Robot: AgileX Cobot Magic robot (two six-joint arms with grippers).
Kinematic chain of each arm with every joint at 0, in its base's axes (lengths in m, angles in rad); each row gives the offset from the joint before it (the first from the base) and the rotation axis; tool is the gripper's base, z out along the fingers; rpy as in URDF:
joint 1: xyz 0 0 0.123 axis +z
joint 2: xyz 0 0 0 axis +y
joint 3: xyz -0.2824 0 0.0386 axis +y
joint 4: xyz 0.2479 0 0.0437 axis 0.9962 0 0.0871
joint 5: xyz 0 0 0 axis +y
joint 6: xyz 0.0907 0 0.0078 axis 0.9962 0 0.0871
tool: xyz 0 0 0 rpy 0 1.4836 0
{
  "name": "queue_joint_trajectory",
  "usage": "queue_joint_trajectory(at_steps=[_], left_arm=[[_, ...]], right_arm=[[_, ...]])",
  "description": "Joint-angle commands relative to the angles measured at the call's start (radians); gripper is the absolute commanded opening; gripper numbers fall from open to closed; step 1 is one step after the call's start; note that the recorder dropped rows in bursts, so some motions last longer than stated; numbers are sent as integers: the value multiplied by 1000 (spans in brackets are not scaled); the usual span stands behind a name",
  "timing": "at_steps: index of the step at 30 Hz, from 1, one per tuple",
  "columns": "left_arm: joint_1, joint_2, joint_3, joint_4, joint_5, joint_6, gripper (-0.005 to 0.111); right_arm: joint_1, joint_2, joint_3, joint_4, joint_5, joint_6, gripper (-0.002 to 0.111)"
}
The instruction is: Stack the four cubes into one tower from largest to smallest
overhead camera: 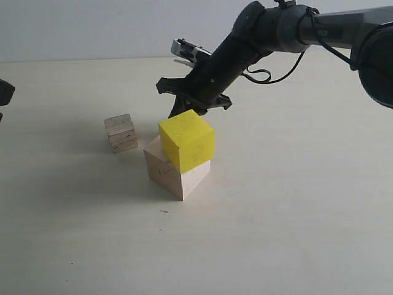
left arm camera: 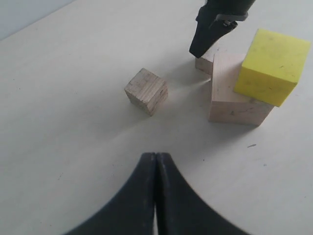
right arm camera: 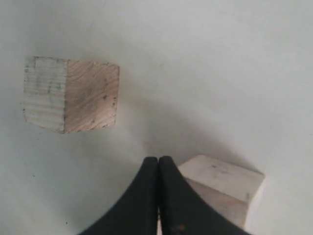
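Yellow cube (overhead camera: 187, 140) atop pale cube (overhead camera: 164, 173), plywood cube (overhead camera: 121, 133) apart, left gripper (left arm camera: 156, 156), right gripper (right arm camera: 158, 160) clenched empty

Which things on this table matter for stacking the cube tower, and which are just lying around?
For the job: pale wood cube; yellow cube sitting on it; layered plywood cube; small tan cube beside the right gripper.
Just lying about: nothing loose that shows; only the table underneath.
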Motion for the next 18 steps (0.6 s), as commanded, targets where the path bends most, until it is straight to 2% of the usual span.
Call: queue_joint_trajectory(at_steps=[1, 18], left_arm=[[-6, 4, 3, 4, -4, 13, 0], [-6, 4, 3, 4, -2, 25, 0]], right_arm=[[-5, 5, 2, -149, 28, 79, 0], [-5, 5, 2, -517, 179, 331, 0]])
